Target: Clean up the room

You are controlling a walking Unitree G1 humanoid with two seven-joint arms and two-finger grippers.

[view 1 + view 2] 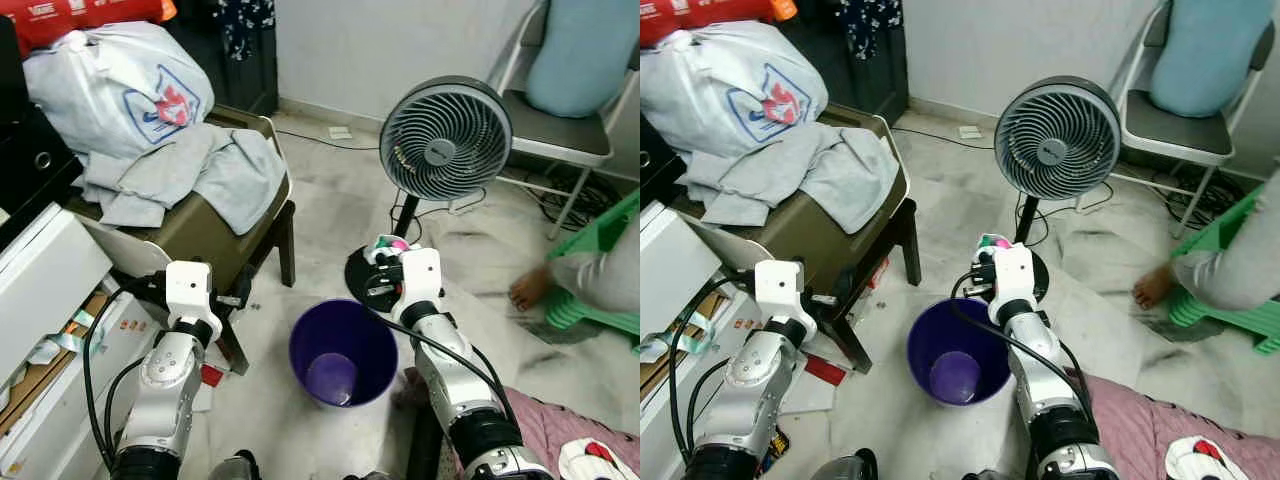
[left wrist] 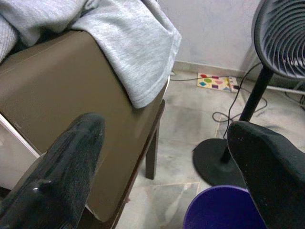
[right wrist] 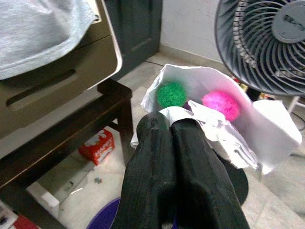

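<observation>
The right tool (image 3: 178,126) is pinching a crumpled white paper wrapper (image 3: 228,129) with both fingers pressed together on it, and a green pom-pom (image 3: 171,94) and a pink pom-pom (image 3: 220,105) are sitting in the wrapper's folds. This tool is hanging above the far rim of the purple bin (image 1: 343,352), which is standing open-mouthed on the pale tiled floor (image 1: 330,215) between the two arms. Just beyond the bin, the round black base of the standing fan (image 1: 445,138) is nearly touching the bin's rim, so the room on that side is tight. The left tool (image 2: 167,162) is spreading its fingers wide with nothing between them, and it is pointing at the corner of the brown storage box, whose stand's dark leg is coming down close to the bin's left side. Grey clothes (image 1: 185,175) are draping over the box's edge, with a white bag (image 1: 115,85) piled on top. A strip of bare floor is lying open between the box and the fan. To the right, a person's foot (image 1: 528,288) is resting on the floor near a green stool (image 1: 600,270)
</observation>
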